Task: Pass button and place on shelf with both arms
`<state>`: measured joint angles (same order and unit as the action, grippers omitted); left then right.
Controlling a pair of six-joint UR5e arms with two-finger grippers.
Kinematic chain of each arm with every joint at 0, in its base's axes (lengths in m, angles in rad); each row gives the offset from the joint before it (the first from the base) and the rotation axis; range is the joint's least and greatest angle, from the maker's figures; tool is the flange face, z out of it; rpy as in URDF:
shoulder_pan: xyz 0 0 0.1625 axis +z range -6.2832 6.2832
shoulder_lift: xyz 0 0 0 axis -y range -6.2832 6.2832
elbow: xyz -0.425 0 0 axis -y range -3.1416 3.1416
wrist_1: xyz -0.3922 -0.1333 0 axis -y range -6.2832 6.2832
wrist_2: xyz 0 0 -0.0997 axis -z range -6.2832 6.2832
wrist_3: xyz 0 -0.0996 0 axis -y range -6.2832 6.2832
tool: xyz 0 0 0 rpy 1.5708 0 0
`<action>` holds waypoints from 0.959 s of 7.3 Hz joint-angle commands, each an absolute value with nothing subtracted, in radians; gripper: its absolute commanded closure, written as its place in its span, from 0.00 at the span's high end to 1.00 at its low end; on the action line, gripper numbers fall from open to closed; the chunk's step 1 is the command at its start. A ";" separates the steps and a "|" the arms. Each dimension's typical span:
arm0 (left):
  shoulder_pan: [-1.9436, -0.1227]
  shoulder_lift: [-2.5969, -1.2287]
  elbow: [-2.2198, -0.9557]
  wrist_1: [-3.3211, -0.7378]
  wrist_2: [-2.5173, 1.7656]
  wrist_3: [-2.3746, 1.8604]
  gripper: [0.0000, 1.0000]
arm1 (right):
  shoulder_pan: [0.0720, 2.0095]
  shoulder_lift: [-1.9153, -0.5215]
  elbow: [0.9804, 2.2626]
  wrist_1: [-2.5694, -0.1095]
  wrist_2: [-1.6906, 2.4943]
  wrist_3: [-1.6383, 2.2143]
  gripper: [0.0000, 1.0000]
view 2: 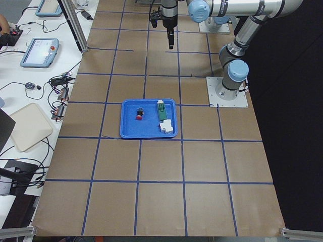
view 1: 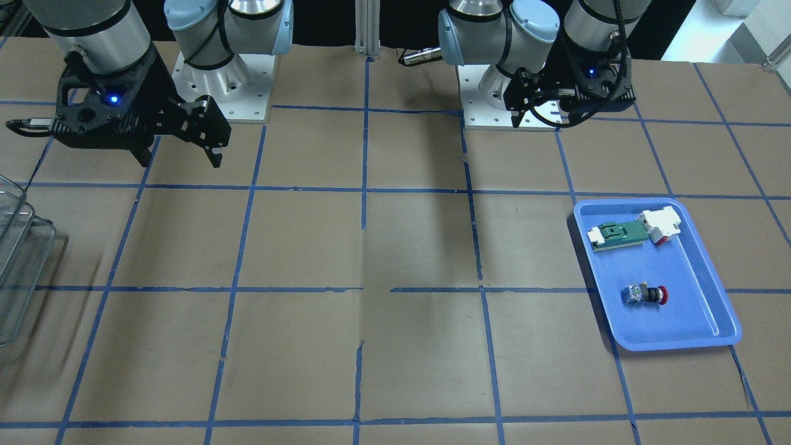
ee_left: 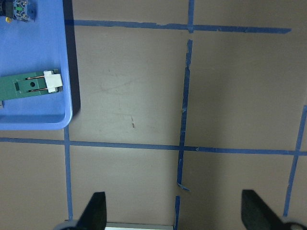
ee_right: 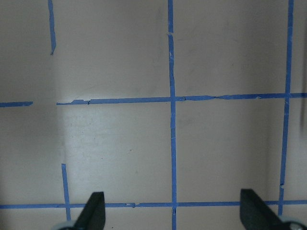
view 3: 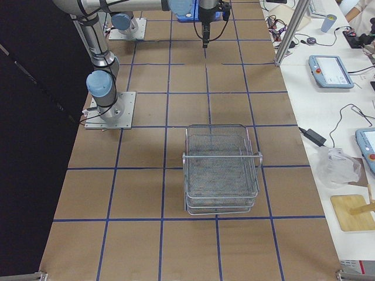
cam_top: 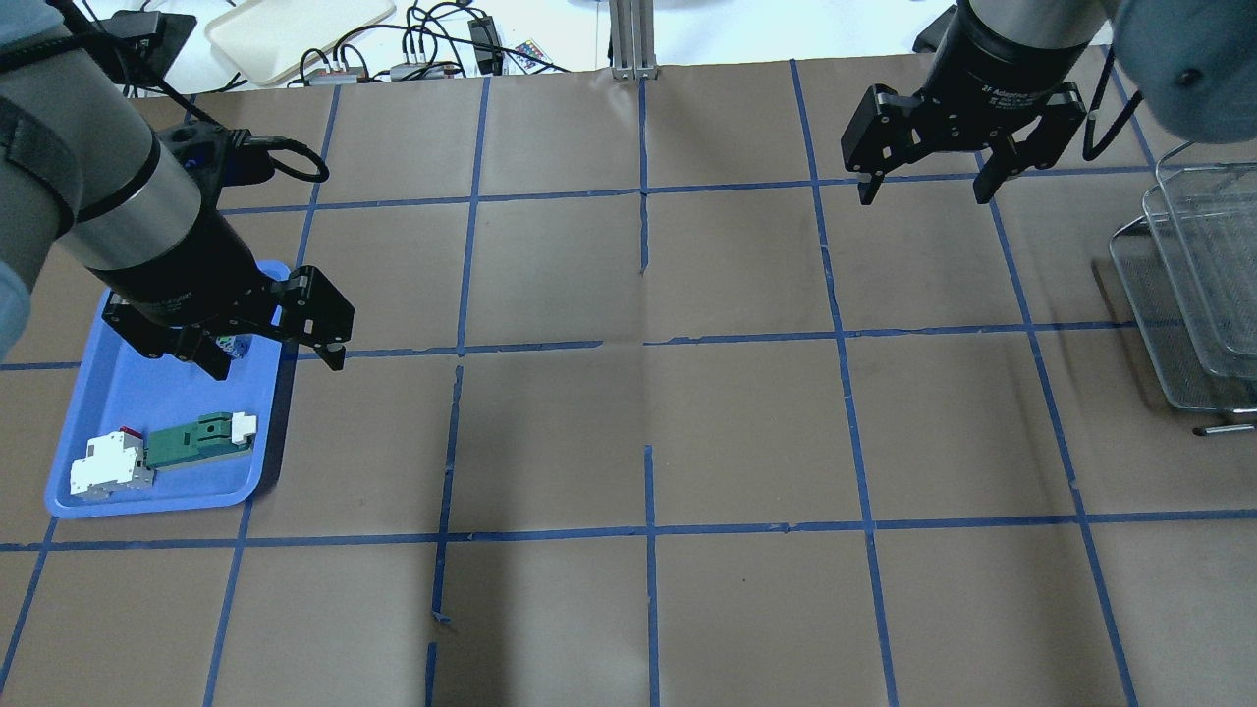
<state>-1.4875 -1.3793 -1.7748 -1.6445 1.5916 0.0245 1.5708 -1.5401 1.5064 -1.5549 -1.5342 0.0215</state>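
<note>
The button (view 1: pixel 646 294) lies on its side in the blue tray (view 1: pixel 680 343), red cap pointing along the green-and-white part (view 1: pixel 624 235), toward its white-block end. In the overhead view my left gripper (cam_top: pixel 278 361) hangs open and empty over the tray's far right corner and hides most of the button (cam_top: pixel 233 346). The left wrist view shows the button's contact block (ee_left: pixel 19 9) at the top left, with the fingers wide apart. My right gripper (cam_top: pixel 923 194) is open and empty above the table, to the left of the wire shelf (cam_top: pixel 1198 285). The shelf also shows in the exterior right view (view 3: pixel 221 170).
A white block (view 1: pixel 661 222) lies against the green-and-white part in the tray. The brown table is marked with a blue tape grid (cam_top: pixel 645 344). Both arm bases (view 1: pixel 222 80) stand at the robot's edge of the table. Cables and a beige tray (cam_top: pixel 295 29) lie beyond the far edge.
</note>
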 commanded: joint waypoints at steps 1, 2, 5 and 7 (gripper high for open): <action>-1.488 -1.382 -1.775 -1.644 1.589 0.032 1.00 | 1.571 -1.540 1.506 -1.555 -1.534 0.021 1.00; -1.488 -1.382 -1.776 -1.641 1.594 0.037 1.00 | 1.571 -1.540 1.506 -1.555 -1.535 0.021 1.00; -1.400 -1.407 -1.772 -1.606 1.598 -0.003 1.00 | 1.571 -1.540 1.506 -1.555 -1.539 0.021 1.00; -1.169 -1.454 -1.767 -1.508 1.571 -0.124 1.00 | 1.571 -1.540 1.506 -1.577 -1.542 0.023 1.00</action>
<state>-1.3037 -1.4249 -1.7730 -1.5539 1.5900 -0.0496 1.5708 -1.5401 1.5064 -1.5620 -1.5391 0.0223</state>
